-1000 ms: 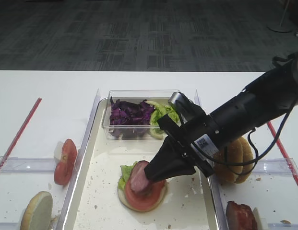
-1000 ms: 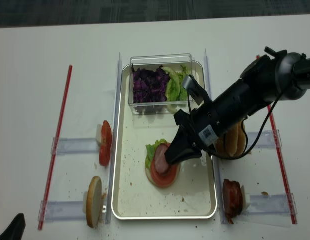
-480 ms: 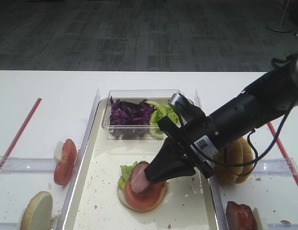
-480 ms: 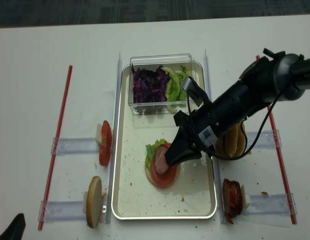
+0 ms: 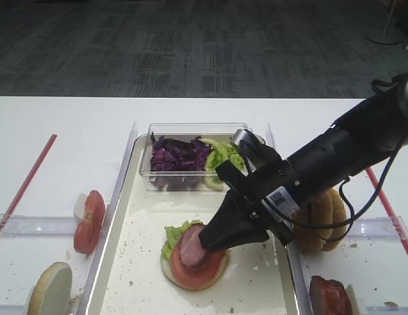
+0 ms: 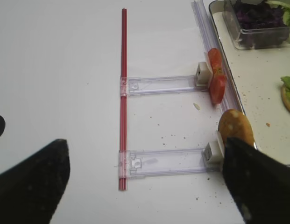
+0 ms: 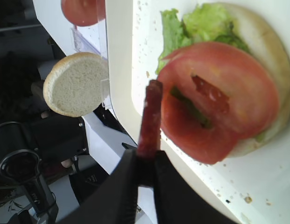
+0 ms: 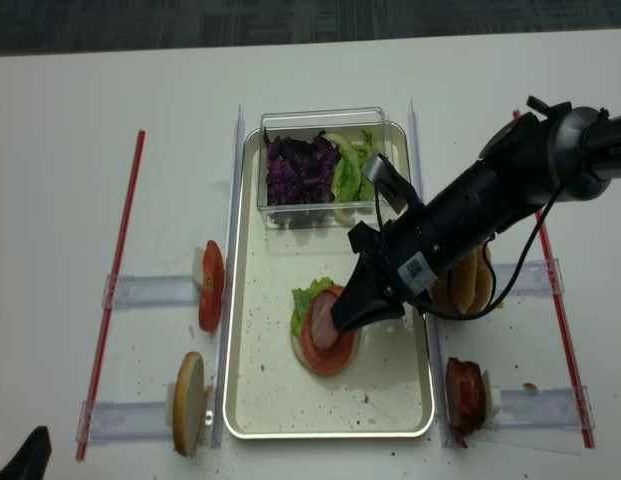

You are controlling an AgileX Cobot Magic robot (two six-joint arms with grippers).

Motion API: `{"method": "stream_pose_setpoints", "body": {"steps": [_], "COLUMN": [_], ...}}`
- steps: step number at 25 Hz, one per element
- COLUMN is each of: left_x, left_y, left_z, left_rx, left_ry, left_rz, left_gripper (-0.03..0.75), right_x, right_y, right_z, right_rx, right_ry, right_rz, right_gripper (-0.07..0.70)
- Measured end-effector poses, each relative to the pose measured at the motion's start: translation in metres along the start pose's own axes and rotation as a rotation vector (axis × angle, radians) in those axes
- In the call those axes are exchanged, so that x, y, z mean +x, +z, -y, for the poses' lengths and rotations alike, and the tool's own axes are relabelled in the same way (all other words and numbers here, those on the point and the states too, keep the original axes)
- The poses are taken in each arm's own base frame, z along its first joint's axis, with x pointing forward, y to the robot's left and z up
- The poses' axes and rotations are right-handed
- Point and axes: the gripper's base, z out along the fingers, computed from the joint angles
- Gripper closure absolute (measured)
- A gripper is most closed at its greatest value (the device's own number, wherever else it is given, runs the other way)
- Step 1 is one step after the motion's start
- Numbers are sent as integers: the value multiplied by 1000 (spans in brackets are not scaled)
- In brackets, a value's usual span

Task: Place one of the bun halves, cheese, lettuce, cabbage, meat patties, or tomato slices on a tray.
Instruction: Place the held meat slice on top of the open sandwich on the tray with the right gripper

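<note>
Reddish-brown meat patty [image 7: 150, 116], seemingly edge-on

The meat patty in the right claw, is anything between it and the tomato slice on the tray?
Nothing visible. The meat patty, pinched on edge, is held above the tomato slice.

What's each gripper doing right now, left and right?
Left gripper: fingers spread open, holding nothing.
Right gripper: shut on a meat patty, held edge-on above the tomato slice.
</note>
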Motion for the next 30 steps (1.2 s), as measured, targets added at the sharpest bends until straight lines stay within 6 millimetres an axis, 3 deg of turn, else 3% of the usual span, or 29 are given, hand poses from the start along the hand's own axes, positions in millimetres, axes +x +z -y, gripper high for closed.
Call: {"method": "stream_pose_setpoints", "body": {"steps": [20,30], "left_x": [0,0], "left_y": [0,0], "left_z": [0,0], "left_rx": [0,0], "left_ry": [0,0], "left_rz": [0,0], "left_gripper": [103,103], "right_x": [0,0], "right_y": [0,0], "right_z": [2,2], "right_rx": [19,24], "right_ry": [5,-9], "right_rz": [-2,4], "right_gripper": [513,437]}}
